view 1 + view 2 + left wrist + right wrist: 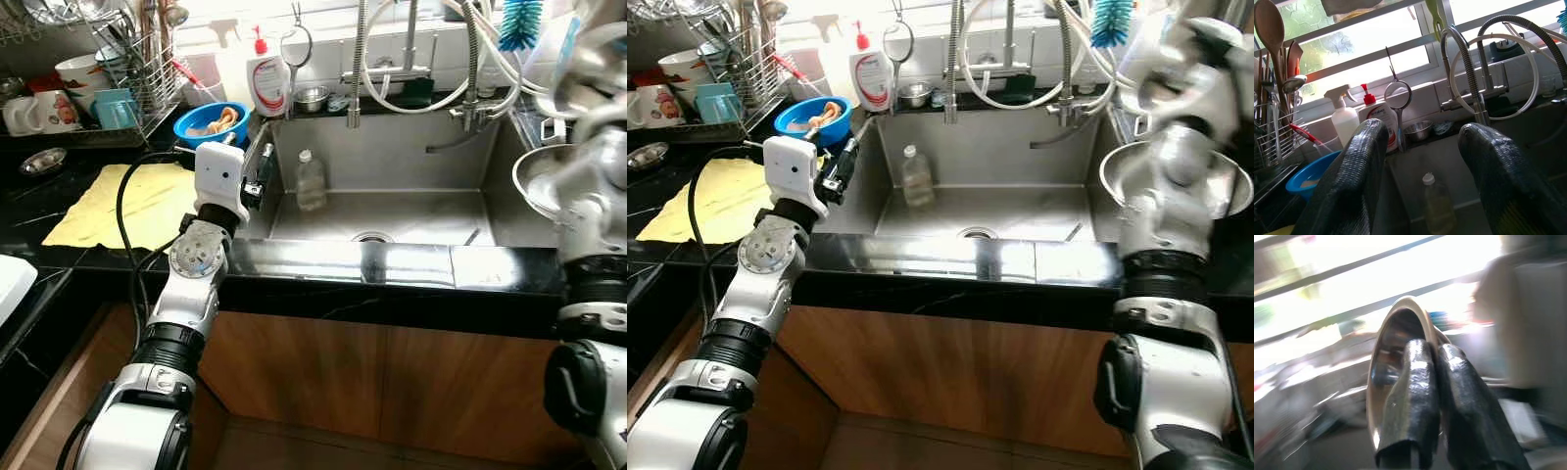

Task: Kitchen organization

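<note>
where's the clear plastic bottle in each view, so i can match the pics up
Left eye view: bottle stands in the sink's far left corner.
Right eye view: same corner, bottle.
Left wrist view: bottle low, between the two black fingers.
Right wrist view: cannot make it out; blurred.
Shared landmark: white and red soap dispenser.

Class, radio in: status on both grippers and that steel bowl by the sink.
Right gripper shut on steel bowl, held at the sink's right side. Left gripper open at the sink's left edge. Plastic bottle standing in the basin.
</note>
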Robot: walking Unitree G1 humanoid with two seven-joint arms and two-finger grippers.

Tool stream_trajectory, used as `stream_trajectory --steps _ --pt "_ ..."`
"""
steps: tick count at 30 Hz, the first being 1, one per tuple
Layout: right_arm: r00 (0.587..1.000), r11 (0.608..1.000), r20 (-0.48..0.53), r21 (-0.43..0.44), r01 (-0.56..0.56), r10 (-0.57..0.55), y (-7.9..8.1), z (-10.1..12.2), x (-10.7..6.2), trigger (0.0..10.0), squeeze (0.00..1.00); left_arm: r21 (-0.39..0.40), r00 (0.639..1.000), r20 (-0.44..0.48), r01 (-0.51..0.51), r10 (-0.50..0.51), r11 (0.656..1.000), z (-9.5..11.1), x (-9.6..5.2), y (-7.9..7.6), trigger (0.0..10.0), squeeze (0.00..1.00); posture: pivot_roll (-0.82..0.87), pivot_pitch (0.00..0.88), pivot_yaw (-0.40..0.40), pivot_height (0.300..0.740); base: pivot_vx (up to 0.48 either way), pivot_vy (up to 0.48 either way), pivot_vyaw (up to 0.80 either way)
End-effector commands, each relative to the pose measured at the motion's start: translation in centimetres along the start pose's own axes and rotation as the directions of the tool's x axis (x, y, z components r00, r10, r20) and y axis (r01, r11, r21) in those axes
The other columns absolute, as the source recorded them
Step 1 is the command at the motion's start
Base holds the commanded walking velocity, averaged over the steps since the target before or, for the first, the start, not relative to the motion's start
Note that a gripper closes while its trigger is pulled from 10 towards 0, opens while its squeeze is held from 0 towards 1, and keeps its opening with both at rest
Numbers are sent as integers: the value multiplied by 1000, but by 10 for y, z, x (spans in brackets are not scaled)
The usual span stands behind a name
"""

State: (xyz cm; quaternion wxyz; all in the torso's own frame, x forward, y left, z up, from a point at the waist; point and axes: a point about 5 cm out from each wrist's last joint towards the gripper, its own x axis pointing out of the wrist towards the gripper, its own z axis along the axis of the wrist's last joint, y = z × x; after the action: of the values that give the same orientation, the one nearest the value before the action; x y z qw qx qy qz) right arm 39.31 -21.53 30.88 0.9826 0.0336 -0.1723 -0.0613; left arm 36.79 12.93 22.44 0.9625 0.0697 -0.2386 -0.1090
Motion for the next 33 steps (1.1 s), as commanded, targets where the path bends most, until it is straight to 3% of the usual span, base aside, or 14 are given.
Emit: stream_trajectory --steps 1,6,10,19,27,33 --pt "986 986 -64 -49 -156 153 24 -12 -2 10000 0 11 1000 -6 -23 23 1000 0 -1 5 10000 0 -194 0 127 740 0 0 0" --pt "955 944 -143 -172 -282 260 31 -32 -6 10000 0 -11 999 -24 -40 40 999 -4 -5 5 10000 0 -193 0 121 740 0 0 0" --pt "908 912 -263 -165 -375 326 35 -56 -12 10000 0 -23 998 -50 -46 45 999 -11 -14 3 10000 0 -190 0 109 740 0 0 0" --pt "890 918 -403 -228 -324 214 20 -85 -17 10000 0 -40 997 -73 -39 36 998 -15 -16 -2 10000 0 -184 0 101 740 0 0 0" --pt "876 917 -436 -229 -328 204 19 -96 -22 10000 0 -57 995 -96 -41 35 998 -19 -22 -4 10000 0 -182 0 102 740 0 0 0" --pt "873 915 -433 -216 -341 223 21 -102 -25 10000 0 -138 985 -148 -114 93 984 -30 -35 -4 10000 0 -189 0 106 740 0 0 0"
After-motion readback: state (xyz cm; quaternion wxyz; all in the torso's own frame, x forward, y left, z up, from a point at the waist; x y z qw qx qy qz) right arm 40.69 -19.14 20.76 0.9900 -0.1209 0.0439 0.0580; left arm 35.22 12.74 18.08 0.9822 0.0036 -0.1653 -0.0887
